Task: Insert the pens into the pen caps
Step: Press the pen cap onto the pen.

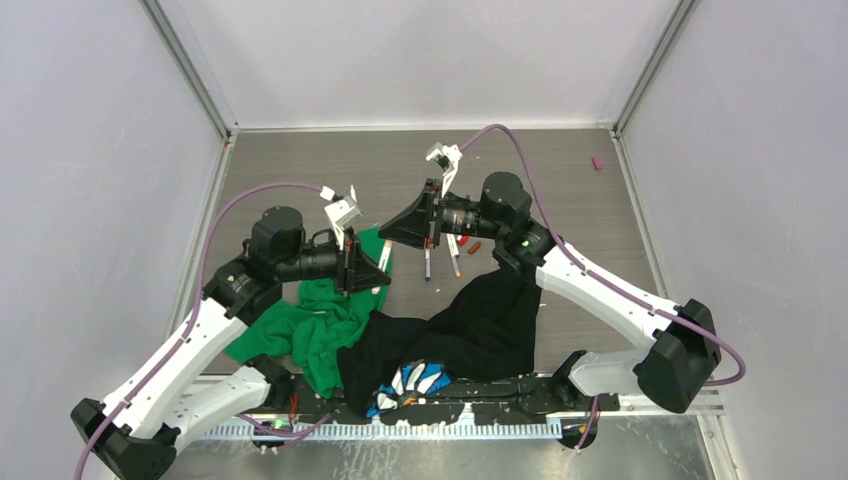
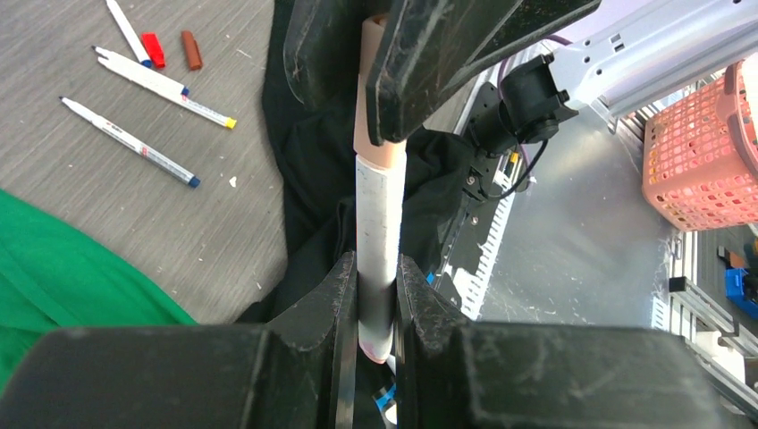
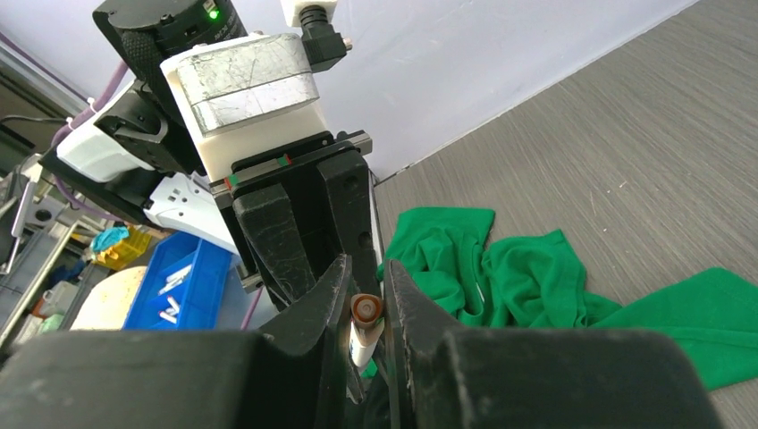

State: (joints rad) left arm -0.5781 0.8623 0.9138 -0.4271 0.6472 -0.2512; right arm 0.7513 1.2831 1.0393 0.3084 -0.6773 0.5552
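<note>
Cloth heaps: green cloth [image 1: 320, 330], black cloth [image 1: 490, 320]; loose pens [image 1: 428, 262], caps [image 1: 468, 244] beyond.

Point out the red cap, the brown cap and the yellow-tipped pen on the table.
red cap [image 2: 153, 49]: left wrist view, middle of its body.
brown cap [image 2: 190, 50]: left wrist view, middle of its body.
yellow-tipped pen [image 2: 210, 112]: left wrist view, barrel near the yellow tip.

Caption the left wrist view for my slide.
Left gripper holds a white pen, its end in the tan cap pinched by the right gripper; four pens lie beyond.
</note>
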